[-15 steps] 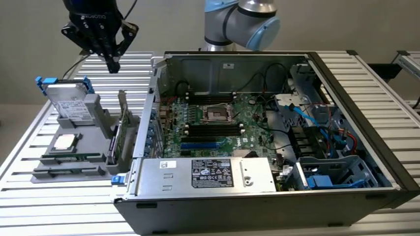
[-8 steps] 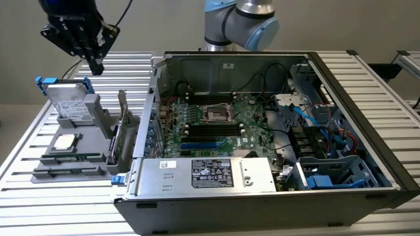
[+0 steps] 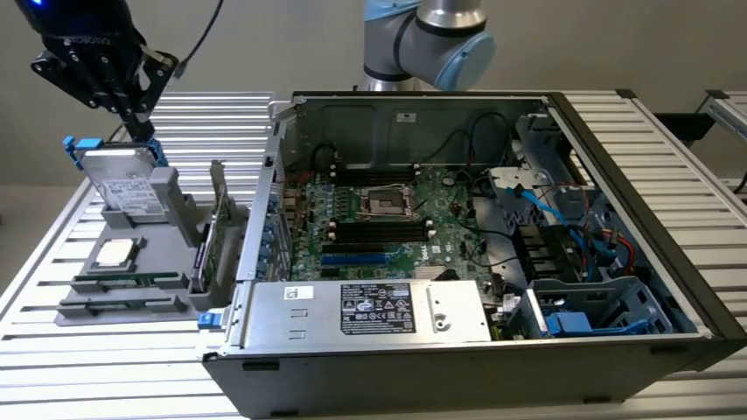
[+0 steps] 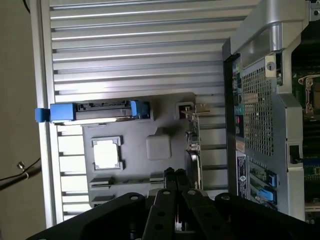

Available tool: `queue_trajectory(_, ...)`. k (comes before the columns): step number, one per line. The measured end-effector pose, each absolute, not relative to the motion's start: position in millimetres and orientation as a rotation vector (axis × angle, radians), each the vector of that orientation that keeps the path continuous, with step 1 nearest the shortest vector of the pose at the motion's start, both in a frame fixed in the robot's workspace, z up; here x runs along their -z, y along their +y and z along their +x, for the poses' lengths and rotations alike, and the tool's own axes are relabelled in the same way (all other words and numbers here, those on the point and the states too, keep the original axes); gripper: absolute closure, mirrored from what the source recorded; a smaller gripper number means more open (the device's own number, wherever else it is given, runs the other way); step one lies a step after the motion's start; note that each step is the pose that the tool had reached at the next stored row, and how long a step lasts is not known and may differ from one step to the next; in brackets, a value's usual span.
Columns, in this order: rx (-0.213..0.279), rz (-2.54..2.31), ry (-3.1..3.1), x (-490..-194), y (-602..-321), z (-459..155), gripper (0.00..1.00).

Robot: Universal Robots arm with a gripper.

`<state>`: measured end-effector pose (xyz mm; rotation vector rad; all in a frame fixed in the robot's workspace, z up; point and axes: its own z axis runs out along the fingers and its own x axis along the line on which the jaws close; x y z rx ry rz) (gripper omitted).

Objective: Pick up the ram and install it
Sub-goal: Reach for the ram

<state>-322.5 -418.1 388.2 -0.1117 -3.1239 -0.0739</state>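
The ram [image 3: 131,281] is a narrow green stick lying in a slot near the front of the grey holder [image 3: 175,206], which is at the exterior view's left of the open computer case [image 3: 467,350]. My black gripper [image 3: 143,129] hangs high above the back of the holder, over the hard drive [image 3: 121,179], well apart from the ram. Its fingers [image 4: 170,176] are pressed together and shut on nothing. In the wrist view I look down on the holder [image 4: 160,147] from above. The motherboard [image 3: 386,219] with its long black slots lies inside the case.
The holder also carries a silver processor [image 3: 114,254] and an upright green expansion card [image 3: 217,223] beside the case wall. Inside the case, a power supply [image 3: 373,308] sits at the front, with drive bays and cables [image 3: 572,262] at the exterior view's right. The slatted metal table [image 3: 35,280] extends around everything.
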Motion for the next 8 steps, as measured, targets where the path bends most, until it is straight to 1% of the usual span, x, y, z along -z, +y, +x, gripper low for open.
queue_trajectory(8, 0.073, -0.112, -3.118, -383, -435, -338, 0.9)
